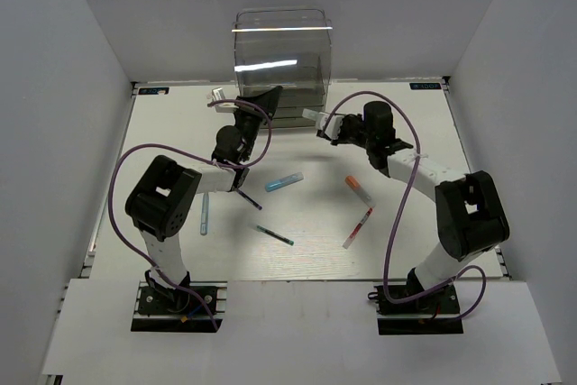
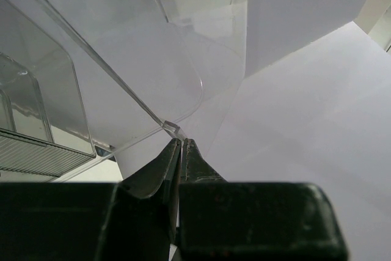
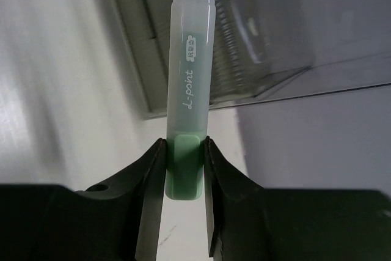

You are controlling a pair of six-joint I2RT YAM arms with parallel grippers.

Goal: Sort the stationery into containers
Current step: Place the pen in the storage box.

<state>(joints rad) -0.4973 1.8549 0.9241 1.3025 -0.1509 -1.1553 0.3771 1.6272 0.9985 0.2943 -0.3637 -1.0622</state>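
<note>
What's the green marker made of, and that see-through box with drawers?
The mint green stubby marker looks like plastic: frosted cap over a smooth matte body. The tall see-through drawer cabinet is probably clear plastic, glossy; light streaks glint on it.

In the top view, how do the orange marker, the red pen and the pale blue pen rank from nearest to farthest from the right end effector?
1. Orange marker, right side, closest to the right end effector.
2. Red pen, nearer the arm bases.
3. Pale blue pen, far left.

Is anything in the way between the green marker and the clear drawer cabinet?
Nothing visible. The right hand holds the green marker just before the cabinet; the left hand pinches a clear drawer edge beside it.
</note>
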